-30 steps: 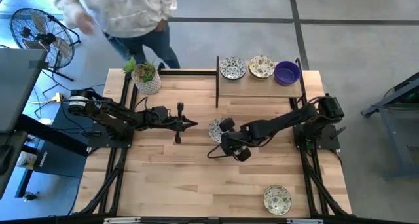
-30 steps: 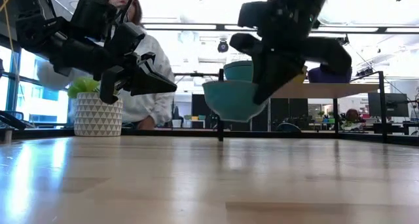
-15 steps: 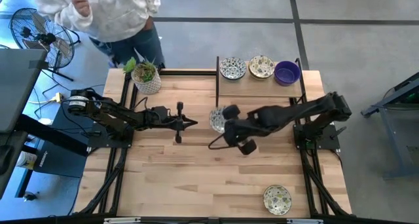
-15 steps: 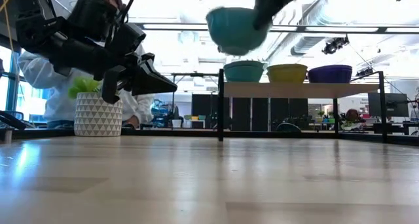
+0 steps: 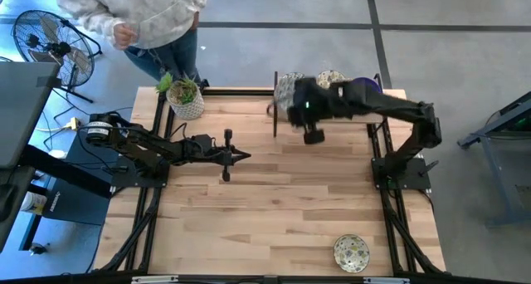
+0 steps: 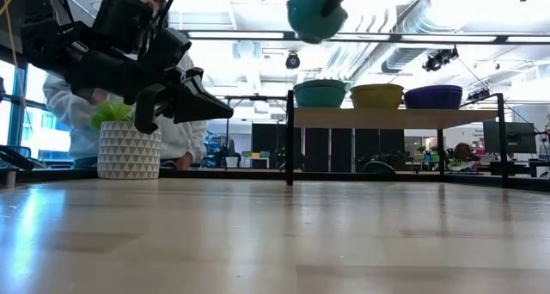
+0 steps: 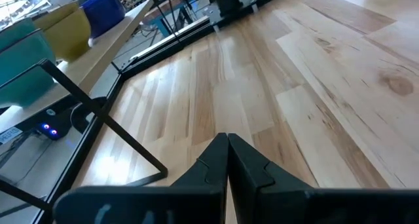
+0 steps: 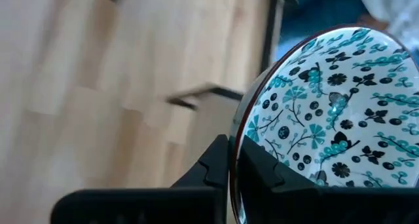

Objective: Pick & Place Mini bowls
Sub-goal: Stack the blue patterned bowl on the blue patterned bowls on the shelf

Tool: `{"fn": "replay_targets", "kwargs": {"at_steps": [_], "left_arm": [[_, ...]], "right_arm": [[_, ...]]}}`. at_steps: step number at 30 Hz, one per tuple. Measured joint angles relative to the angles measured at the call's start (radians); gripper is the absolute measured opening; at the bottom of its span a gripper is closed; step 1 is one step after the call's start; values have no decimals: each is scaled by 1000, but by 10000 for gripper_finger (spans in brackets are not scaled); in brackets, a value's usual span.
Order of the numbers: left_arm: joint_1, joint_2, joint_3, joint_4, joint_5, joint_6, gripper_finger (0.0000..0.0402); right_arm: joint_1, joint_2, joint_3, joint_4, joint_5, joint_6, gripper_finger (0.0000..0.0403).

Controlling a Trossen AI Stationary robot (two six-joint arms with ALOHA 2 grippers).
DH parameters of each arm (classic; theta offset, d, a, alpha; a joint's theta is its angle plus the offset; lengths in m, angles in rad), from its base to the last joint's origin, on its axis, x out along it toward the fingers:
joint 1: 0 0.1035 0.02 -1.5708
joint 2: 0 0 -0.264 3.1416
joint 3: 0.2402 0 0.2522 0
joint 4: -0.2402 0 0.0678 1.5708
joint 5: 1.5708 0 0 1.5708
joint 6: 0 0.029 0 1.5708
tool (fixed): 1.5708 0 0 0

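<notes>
My right gripper [image 8: 230, 145] is shut on a mini bowl [image 8: 327, 112], white inside with a teal and black floral pattern and teal outside [image 6: 316, 17]. It hangs high above the left end of the raised shelf [image 5: 336, 110] at the table's far right. A teal bowl [image 6: 320, 94], a yellow bowl [image 6: 376, 95] and a purple bowl [image 6: 438, 96] stand on that shelf. Another patterned bowl [image 5: 351, 252] sits on its base near the front right edge. My left gripper [image 5: 246, 157] waits shut above the table's middle left. My right gripper pinches the bowl's rim [image 8: 237, 135], one finger inside the bowl and one outside. It comes at the rim slanting down from above. The bowl is lifted clear, well above the shelf, and hangs tilted below the fingers.
A white patterned pot with a green plant [image 5: 186, 100] stands at the far left corner. A person [image 5: 133, 18] stands beyond the far edge on the left. The shelf's black posts [image 5: 275, 110] rise at its left end. Bare wood lies between the arms and the near edge.
My right gripper has risen steeply and gone toward the table's far edge, from the middle of the table to over the shelf's left end, tipping and rolling a little. The bowl went with it, still held by its rim. The person behind has shifted.
</notes>
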Motion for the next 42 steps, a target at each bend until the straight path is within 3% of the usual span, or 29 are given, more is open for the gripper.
{"fn": "replay_targets", "kwargs": {"at_steps": [3,13,21,42], "left_arm": [[0,0,0,0,0,0,0],[0,0,0,0,1,0,0],[0,0,0,0,2,0,0],[0,0,0,-2,2,0,0]], "right_arm": [[-89,0,4,1,-11,-53,12],[-329,4,5,7,-228,-123,13],[-345,92,7,6,-219,-174,13],[-385,169,7,16,-232,-193,13]]}}
